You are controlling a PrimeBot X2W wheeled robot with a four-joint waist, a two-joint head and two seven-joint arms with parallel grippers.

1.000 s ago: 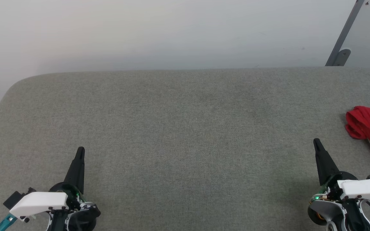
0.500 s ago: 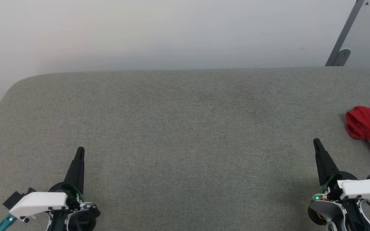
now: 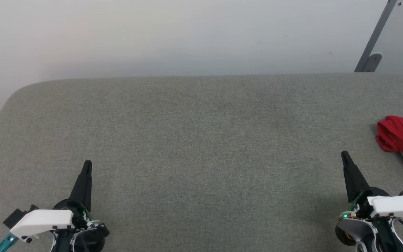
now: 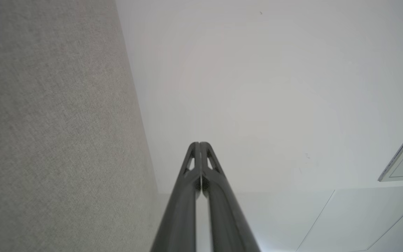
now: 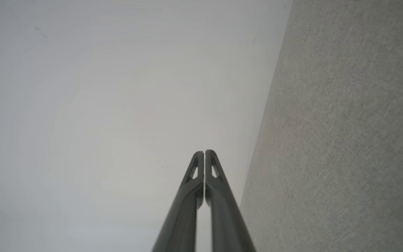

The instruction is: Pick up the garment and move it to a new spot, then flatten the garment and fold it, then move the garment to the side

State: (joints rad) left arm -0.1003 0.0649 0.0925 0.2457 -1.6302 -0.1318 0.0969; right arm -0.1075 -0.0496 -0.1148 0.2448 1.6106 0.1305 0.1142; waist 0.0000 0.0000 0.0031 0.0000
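Observation:
The red garment [image 3: 402, 138] lies crumpled at the right edge of the grey fabric surface [image 3: 201, 140] in the head view, with a red-and-white striped trim trailing toward the lower right. My right gripper [image 3: 344, 154] is shut with nothing in it, a short way left of and nearer than the garment. My left gripper [image 3: 87, 163] is shut and empty at the lower left, far from the garment. In the left wrist view the left gripper [image 4: 199, 143] has its fingers pressed together. The right gripper [image 5: 204, 151] looks the same in the right wrist view.
A pale wall [image 3: 187, 35] stands behind the surface's far edge. A grey metal bracket [image 3: 374, 42] leans at the upper right. The surface's rounded left corner [image 3: 12, 94] drops to a dark floor strip.

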